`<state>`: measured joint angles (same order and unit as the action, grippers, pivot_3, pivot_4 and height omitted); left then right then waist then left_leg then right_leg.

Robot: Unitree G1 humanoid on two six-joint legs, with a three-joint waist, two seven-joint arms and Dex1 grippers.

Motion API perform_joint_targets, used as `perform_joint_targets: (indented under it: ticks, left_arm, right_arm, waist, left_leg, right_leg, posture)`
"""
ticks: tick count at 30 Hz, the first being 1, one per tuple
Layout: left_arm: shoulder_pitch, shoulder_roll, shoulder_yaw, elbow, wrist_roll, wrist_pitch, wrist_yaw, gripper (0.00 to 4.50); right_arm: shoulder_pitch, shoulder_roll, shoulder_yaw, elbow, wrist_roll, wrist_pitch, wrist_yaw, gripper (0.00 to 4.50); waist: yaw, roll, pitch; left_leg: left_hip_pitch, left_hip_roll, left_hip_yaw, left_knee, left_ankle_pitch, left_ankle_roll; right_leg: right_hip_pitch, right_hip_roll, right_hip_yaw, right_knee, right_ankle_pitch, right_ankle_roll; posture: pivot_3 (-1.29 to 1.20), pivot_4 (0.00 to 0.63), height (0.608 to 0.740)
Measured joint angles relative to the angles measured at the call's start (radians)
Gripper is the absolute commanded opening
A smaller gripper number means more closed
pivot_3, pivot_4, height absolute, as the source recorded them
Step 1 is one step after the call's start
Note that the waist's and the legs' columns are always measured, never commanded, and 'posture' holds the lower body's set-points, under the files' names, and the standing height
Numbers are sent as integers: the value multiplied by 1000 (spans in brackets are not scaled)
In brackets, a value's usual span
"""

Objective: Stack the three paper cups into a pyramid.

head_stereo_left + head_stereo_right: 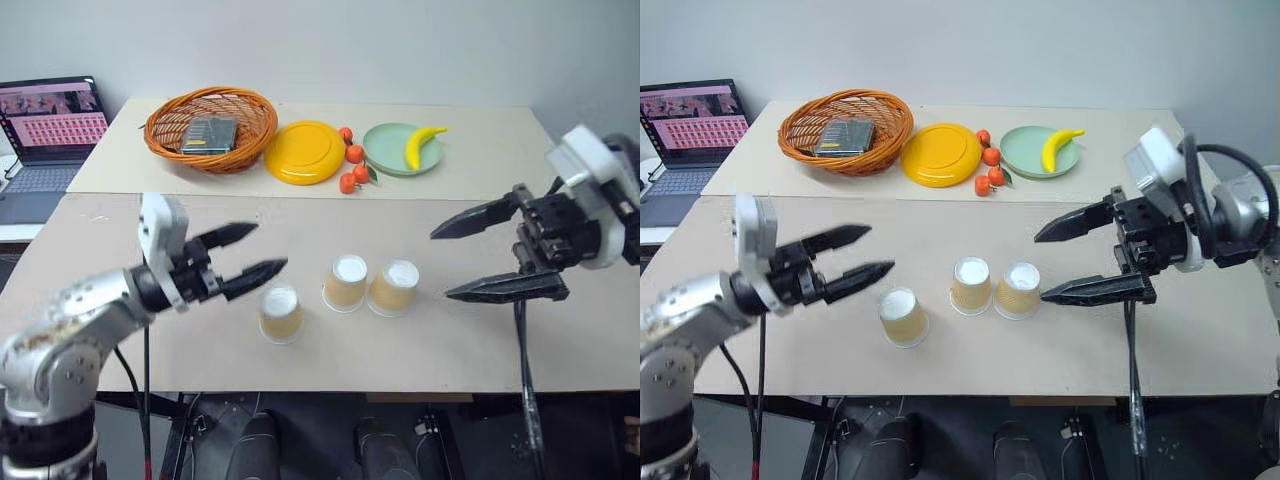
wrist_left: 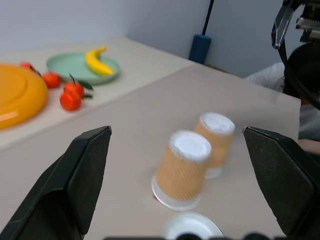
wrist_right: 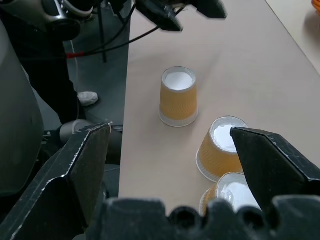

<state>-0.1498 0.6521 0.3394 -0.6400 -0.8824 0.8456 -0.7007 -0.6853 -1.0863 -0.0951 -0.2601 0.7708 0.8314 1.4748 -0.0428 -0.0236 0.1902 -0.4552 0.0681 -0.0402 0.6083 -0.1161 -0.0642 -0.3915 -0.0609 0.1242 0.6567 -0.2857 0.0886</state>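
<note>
cups: three upside down on desk, none stacked | left gripper: wide open, empty, at 9 o'clock of cups | right gripper: wide open, empty, at 3 o'clock

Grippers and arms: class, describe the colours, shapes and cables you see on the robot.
Left gripper and right gripper each have two black, pointed fingers on black bodies with white housings. The left arm is silver metal. A black cable loops over the right wrist.

Three paper cups stand upside down on the table. Behind them are one basket, one yellow plate, one green plate, one banana and four small oranges. One laptop sits alongside.
</note>
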Motion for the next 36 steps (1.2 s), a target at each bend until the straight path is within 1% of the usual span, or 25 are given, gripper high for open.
perform_joint_targets:
  ticks: [4,7,9,10,13,17,25,31,36]
  left_arm:
    - [175,-5,17,-77,28,-95,-26,4500]
    - [228,-26,19,-80,92,-185,-26,4500]
    - [263,-37,6,-75,163,-264,-25,4500]
    - [286,-48,-11,-64,207,-306,-23,4500]
    - [328,-89,-68,-32,274,-370,-18,4500]
    - [346,-117,-127,-10,323,-435,-19,4500]
    - [338,-131,-172,66,375,-521,-28,4500]
    - [283,-146,-244,140,435,-588,-37,4500]
    - [225,-172,-307,212,472,-632,-50,4500]
  right_arm:
    - [-6,7,37,39,-14,-30,22,4493]
    - [-6,8,49,53,-25,-45,27,4493]
    - [-6,8,50,54,-35,-54,27,4493]
    - [-6,8,51,54,-41,-58,27,4493]
    - [-6,8,51,56,-49,-61,24,4493]
    - [-6,8,51,56,-58,-62,17,4493]
    - [-1,-2,47,53,-59,-62,3,4493]
    - [23,-17,36,25,-49,-58,-19,4493]
    - [36,-52,3,5,-41,-54,-36,4493]
  waist:
    - [-1,0,0]
    - [6,0,0]
    - [6,0,0]
    - [5,0,0]
    - [5,0,0]
    - [4,0,0]
    - [3,0,0]
    - [4,0,0]
    - [4,0,0]
  left_leg:
    - [0,0,0,0,0,0]
    - [0,0,0,0,0,0]
    - [0,0,0,0,0,0]
    - [0,0,1,0,0,0]
    - [0,0,1,-1,0,0]
    - [0,0,1,-1,0,0]
    - [0,0,1,-1,0,0]
    - [0,0,1,-1,0,0]
    - [0,0,1,-1,0,0]
  right_leg:
    - [0,0,0,-1,0,-1]
    - [0,0,0,-1,-3,-6]
    - [0,0,0,-2,-4,-7]
    - [0,0,1,-2,-4,-7]
    - [0,0,0,-2,-4,-7]
    - [-1,0,0,-2,-4,-7]
    - [-1,0,0,-2,-4,-7]
    - [-1,0,1,-2,-3,-5]
    - [-1,0,0,-2,-3,-5]
  posture:
    - [0,150,732]
    - [0,150,732]
    - [0,150,732]
    - [0,150,732]
    - [0,150,732]
    - [0,150,732]
    - [0,150,732]
    - [0,150,732]
    - [0,150,732]
